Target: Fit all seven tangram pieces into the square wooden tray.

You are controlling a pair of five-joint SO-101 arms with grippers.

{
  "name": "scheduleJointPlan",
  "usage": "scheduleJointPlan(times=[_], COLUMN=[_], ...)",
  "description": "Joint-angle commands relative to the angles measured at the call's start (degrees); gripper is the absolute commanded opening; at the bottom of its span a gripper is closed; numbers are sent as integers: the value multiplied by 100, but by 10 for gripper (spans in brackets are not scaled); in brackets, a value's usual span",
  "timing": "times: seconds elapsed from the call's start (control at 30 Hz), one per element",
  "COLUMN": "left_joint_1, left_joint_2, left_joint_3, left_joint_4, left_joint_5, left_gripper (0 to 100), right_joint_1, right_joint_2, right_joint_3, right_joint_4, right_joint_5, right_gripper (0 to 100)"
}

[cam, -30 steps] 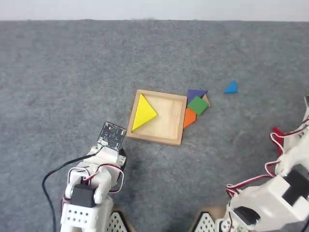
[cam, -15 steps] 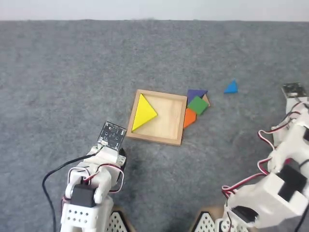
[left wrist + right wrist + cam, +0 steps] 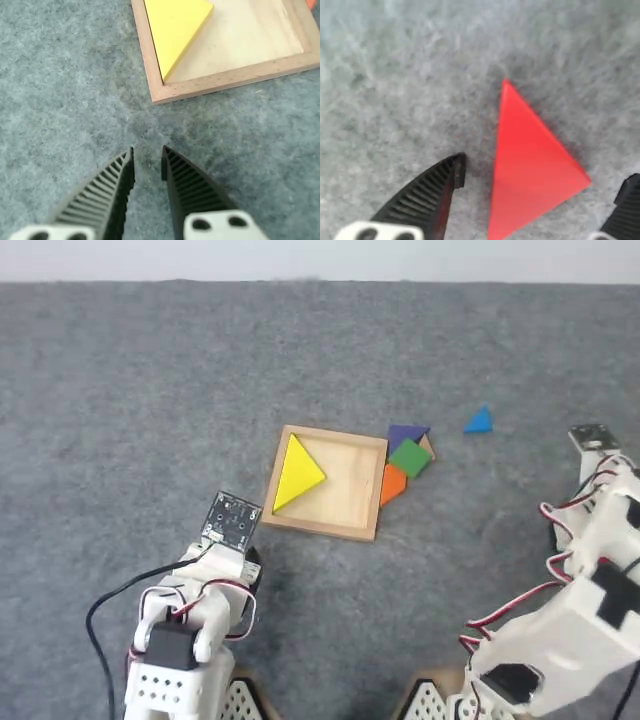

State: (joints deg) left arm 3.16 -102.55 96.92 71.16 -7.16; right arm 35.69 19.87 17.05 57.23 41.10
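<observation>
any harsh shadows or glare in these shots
High view: even light, no glare, a soft shadow on the mat beside the left arm. Right wrist view: a dim shadow rims the red triangle. Left wrist view: no glare on the tray.

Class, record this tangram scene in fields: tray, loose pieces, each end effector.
Tray: square wooden tray, holding one yellow triangle.
Beside tray: purple piece, green square, orange piece clustered; blue triangle apart.
Left end effector: slightly open, empty, over grey carpet near tray.
Right end effector: open, straddling red triangle.
</observation>
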Motion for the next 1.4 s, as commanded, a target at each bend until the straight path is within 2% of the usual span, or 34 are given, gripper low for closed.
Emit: scheduleJointPlan(times=[0.0,0.13,0.3,0.57,0.7,0.9,1.37], left_joint_1=[9,9,9,9,9,9,9], left_joint_2=[-9,-9,-9,-9,-9,-9,-9], left_joint_3=[-40,-40,-40,-40,-40,-40,-40], left_joint_4=[26,26,26,26,26,26,26], left_joint_5=[35,35,35,35,35,35,35], left_gripper=[88,88,88,88,88,88,88], right_joint_1=[251,365,514,620,620,804,998], right_joint_2=[769,1270,1631,1657,1648,1648,1701], right_joint_3=[-774,-1213,-1451,-1433,-1451,-1723,-1855], right_joint_4=[-75,268,277,312,585,1077,1095], right_joint_5=[-70,105,149,105,105,-53,70], right_gripper=[450,448,348,341,299,322,317])
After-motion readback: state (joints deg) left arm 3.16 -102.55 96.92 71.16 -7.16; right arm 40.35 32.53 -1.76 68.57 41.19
